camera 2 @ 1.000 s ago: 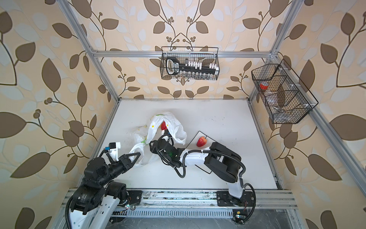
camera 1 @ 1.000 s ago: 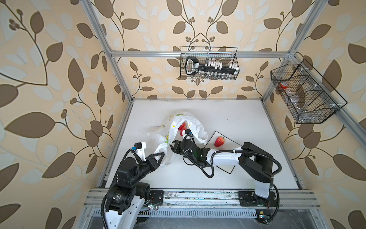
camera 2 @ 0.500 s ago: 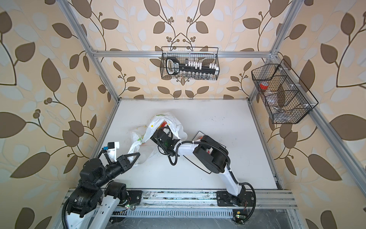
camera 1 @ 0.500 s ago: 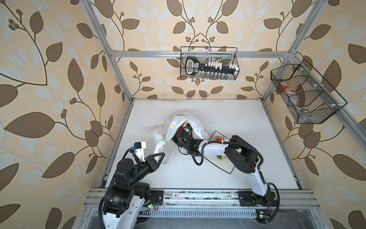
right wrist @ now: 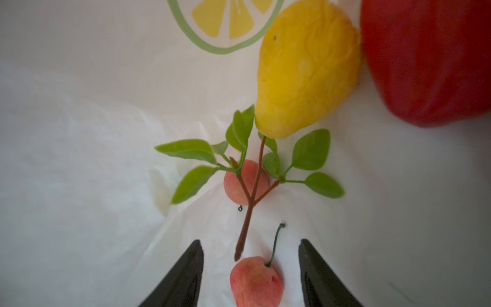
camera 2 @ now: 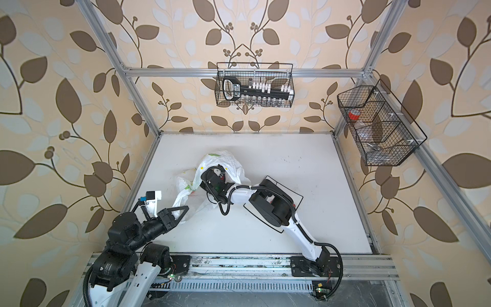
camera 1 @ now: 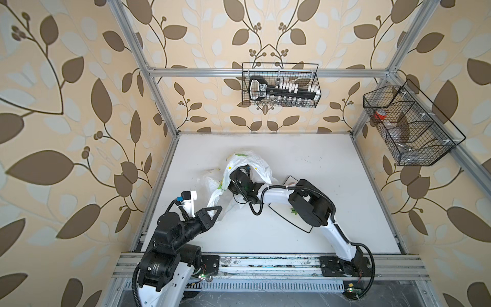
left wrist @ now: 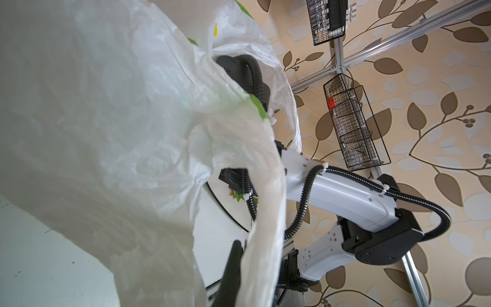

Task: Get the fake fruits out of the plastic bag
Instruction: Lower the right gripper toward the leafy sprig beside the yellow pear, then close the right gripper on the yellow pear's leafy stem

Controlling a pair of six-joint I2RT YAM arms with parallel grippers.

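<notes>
Wallpapered booth, brown leaves on cream, aluminium frame, two black wire baskets on the walls. White table, matt and faintly scuffed.

1. Plastic bag. Thin, crinkly, translucent white film printed with lemon slices and green leaves. It lies left of the table's middle in both top views, with its mouth lifted into an arch.

2. Left pincer. Pressed together on a twisted band of the bag's edge, holding the film up off the table.

3. Right pincer. Reached in through the bag's mouth and spread, its black wedge-shaped fingers flanking a small peach without touching it.

4. Fake fruits, all on the bag's inner film:
- near peach, pinkish, matt, with a thin wire stem
- second peach, lying under the leafy sprig of brown twig and smooth green leaves
- yellow pear-shaped fruit, wrinkled skin, its narrow end meeting the sprig
- large glossy red fruit, just beside the yellow one and cut off by the frame

5. Square white plate, black-rimmed, beside the bag and under the right arm. Most of it is hidden.

Step in hand, as judged: fetching the next fruit while the mouth is held open. The next move calls for easing down and closing squarely on the near peach. It is small, round and probably light, so a gentle grip should do. The film and the sprig's cut end, just beside the peach, should be kept out of the pinch.
</notes>
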